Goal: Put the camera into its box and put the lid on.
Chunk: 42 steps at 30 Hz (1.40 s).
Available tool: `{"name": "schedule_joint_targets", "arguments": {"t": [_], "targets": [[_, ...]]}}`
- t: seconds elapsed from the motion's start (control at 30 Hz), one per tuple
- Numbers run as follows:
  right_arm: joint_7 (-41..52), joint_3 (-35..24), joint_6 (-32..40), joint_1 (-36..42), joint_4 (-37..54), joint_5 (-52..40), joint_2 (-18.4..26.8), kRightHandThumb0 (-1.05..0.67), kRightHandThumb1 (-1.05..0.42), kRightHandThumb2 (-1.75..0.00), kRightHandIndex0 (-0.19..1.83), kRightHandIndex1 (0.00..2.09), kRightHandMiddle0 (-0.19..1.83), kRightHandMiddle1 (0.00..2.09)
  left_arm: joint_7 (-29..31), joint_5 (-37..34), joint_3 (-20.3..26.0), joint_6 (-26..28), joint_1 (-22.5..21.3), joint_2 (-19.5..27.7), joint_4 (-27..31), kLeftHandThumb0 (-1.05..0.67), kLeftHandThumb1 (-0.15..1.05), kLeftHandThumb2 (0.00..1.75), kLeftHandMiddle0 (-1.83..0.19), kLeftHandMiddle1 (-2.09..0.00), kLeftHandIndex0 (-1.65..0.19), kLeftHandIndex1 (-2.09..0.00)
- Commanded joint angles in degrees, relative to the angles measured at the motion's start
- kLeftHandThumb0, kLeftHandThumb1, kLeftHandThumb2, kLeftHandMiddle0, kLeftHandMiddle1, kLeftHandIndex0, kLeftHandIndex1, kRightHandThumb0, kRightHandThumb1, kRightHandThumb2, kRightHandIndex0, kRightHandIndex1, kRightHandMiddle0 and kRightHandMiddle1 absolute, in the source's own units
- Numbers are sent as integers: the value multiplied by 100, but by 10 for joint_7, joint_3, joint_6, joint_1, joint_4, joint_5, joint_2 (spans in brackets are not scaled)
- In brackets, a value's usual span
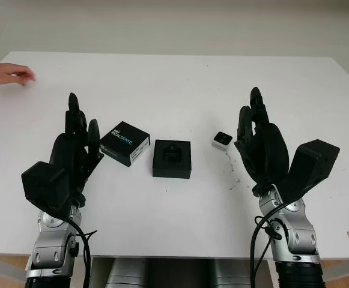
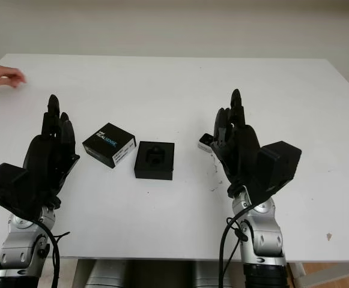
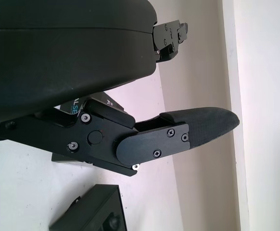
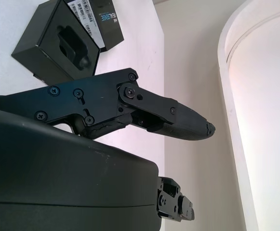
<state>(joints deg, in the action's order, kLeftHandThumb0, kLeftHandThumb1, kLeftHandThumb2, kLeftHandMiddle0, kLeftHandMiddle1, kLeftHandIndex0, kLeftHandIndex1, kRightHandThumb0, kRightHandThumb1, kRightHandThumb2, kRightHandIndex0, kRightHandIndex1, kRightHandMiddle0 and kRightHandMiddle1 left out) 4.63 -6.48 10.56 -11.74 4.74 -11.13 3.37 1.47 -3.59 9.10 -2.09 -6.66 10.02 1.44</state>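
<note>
Two hands hover empty beside the open box [image 1: 172, 158]: our left hand [image 1: 72, 150] past the lid [image 1: 124, 143], our right hand [image 1: 259, 144] beside the camera [image 1: 221, 140]. The right eye view half hides the camera; a person's hand [image 1: 6, 73] rests far left.

1. White table [image 1: 180, 84], a few dark specks near its right side.
2. Open black box [image 1: 172, 158] lying mid-table, moulded insert facing up.
3. Black printed lid [image 1: 124, 143] just left of box.
4. Small camera [image 1: 221, 140] right of box, apart from it.
</note>
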Motion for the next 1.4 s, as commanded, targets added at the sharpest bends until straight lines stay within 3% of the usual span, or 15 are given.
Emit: {"name": "schedule_joint_targets", "arguments": {"t": [0.0,0.5,0.6,0.73,0.77,0.87,0.93,1.03,1.13,1.37], "targets": [[1,-1,-8,-8,2,-1,-1,-64,-105,-69,-19,0,-19,0,-2,1,0,-2,-7,-3,5,-77,105,66,17,-5,18,-4],[14,-17,-7,-20,-10,-12,17,-62,-105,-69,-19,0,-19,0,0,-1,0,1,-10,-9,4,-78,105,65,18,-5,19,-5],[27,-32,-19,-43,-31,-6,46,-64,-105,-60,-19,0,-18,1,1,1,-1,3,-9,-7,7,-78,105,66,19,-5,19,-4],[16,-43,-11,-101,-74,31,100,-55,-105,-23,1,11,5,15,5,0,0,-1,-5,-7,7,-78,105,66,19,-4,19,-3],[18,-38,-26,-117,-94,52,120,-53,-103,-13,13,16,11,28,4,1,0,0,-4,-7,8,-78,105,66,19,-4,19,-2],[42,-23,-75,-158,-153,97,173,-43,-95,-5,28,23,0,79,4,0,0,2,-1,-8,11,-78,105,65,19,-4,19,-2],[56,-1,-110,-186,-191,143,214,-37,-90,-4,33,26,1,89,7,1,-2,5,0,-6,14,-78,105,66,19,-3,19,-1],[64,47,-170,-235,-264,236,281,-26,-81,-5,42,28,19,75,12,-1,-3,4,3,-6,16,-78,105,67,19,-2,19,0],[58,84,-247,-274,-348,294,316,-23,-77,-5,44,25,27,65,15,1,-5,2,7,-8,19,-77,105,68,19,0,19,0],[54,140,-359,-331,-476,363,355,-24,-77,-5,48,26,32,60,19,-1,-4,12,13,-7,29,-77,105,67,19,-1,19,0]]}}
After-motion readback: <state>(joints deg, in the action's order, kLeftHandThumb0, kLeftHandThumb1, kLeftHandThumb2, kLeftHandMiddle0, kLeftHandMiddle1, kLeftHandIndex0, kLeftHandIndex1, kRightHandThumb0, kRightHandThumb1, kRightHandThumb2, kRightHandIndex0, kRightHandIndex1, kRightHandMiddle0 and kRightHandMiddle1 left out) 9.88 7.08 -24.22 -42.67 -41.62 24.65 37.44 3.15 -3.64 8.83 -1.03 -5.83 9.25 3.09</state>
